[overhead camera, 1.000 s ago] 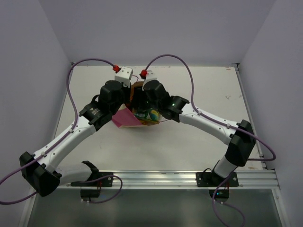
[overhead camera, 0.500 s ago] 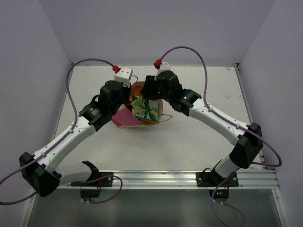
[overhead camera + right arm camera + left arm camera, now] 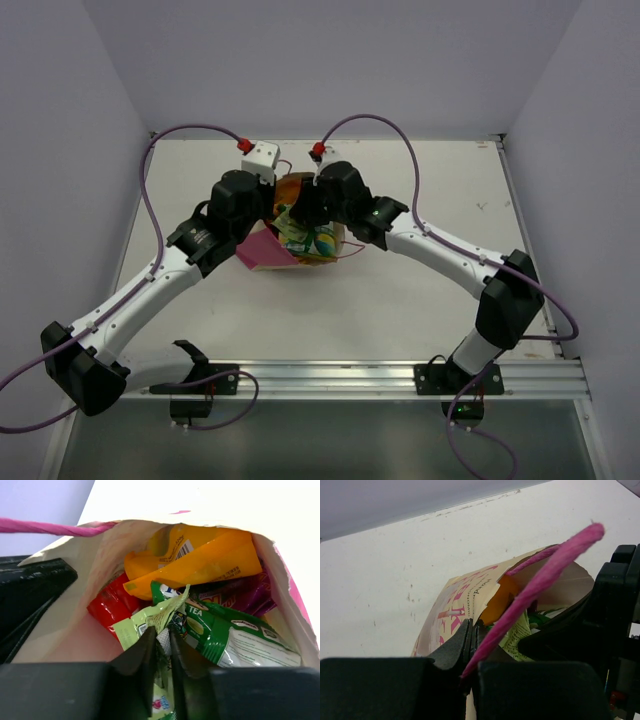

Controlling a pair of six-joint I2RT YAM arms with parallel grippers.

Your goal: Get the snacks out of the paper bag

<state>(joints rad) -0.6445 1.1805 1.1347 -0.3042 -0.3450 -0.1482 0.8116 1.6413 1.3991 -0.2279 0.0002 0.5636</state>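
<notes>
— Where does your overhead view sit?
— Above and behind the arms; it faces down and forward over the whole table [image 3: 430,200], far off, so you see the paper bag [image 3: 262,250] small at mid-frame.
— And your wrist views?
— The left one looks low along the left gripper [image 3: 471,630], close against the bag's outer wall; the right one peers past the right gripper [image 3: 163,637] into the bag's mouth, very near the yellow-green packet [image 3: 145,622]; all three share that mouth.

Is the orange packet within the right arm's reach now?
Probably not yet: the orange packet lies exposed in the open paper bag, but the right gripper has its jaws on the yellow-green packet in front.
</notes>
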